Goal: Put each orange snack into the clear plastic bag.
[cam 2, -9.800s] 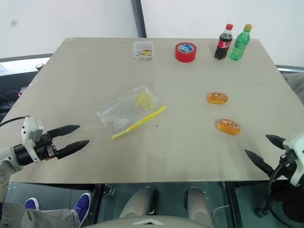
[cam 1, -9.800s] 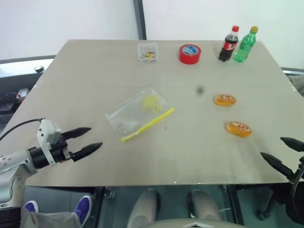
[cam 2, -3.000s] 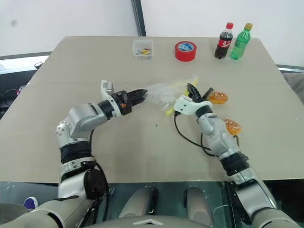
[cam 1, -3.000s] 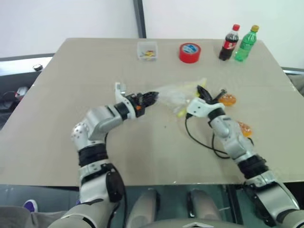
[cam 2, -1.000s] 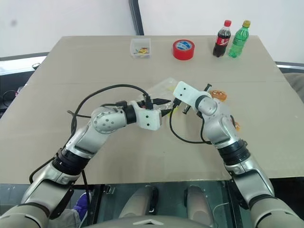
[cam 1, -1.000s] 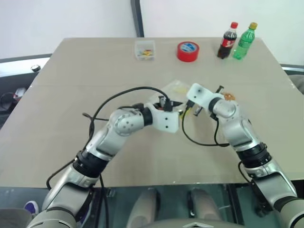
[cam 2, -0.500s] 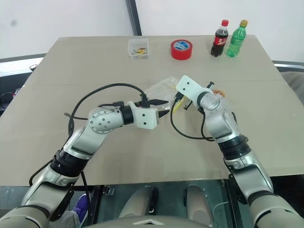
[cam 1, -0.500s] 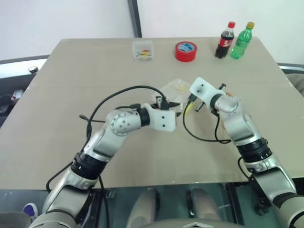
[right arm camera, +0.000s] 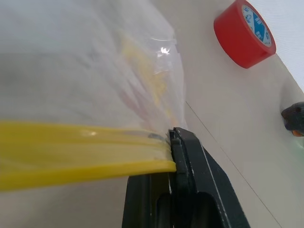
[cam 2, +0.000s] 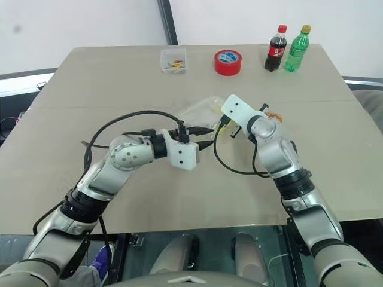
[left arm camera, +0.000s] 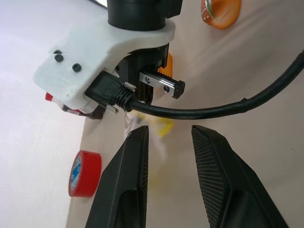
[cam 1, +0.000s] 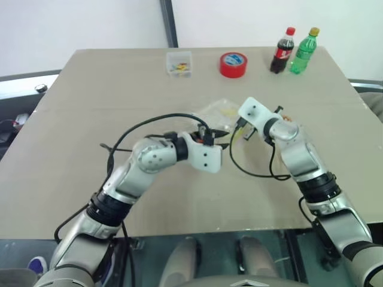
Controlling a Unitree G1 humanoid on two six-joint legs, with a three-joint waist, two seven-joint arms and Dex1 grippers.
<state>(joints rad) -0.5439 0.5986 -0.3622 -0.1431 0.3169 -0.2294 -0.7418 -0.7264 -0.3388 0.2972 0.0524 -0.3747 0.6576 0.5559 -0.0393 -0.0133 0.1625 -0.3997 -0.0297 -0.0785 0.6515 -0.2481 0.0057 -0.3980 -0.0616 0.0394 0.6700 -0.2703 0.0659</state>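
The right tool [right arm camera: 172, 142] is closed tight on the yellow seal strip [right arm camera: 80, 147] of the clear plastic bag [cam 2: 203, 111], and it holds this edge a little above the counter [cam 2: 90, 84]. The left tool [left arm camera: 168, 156] has its two fingers apart with nothing between them; it points at the bag's mouth from the other side, just beside the right one.

The bag is near the middle of the counter, between the two arms. It is thin and crinkly, so I think it is very light and soft, and it will fold or slide away if it is pushed. The seal strip is the stiffest part, so this is the good place to hold. To open the mouth, the left tool should probably take the other lip of the strip, near the right tool's grip.

One orange snack [cam 2: 274, 117] lies just behind the right wrist. In the left wrist view there is an orange piece [left arm camera: 219, 10] on the counter beyond the right tool. The snacks look glossy and rounded, so they may slip; a gentle grip across the short side seems best. Neither is in the bag yet.
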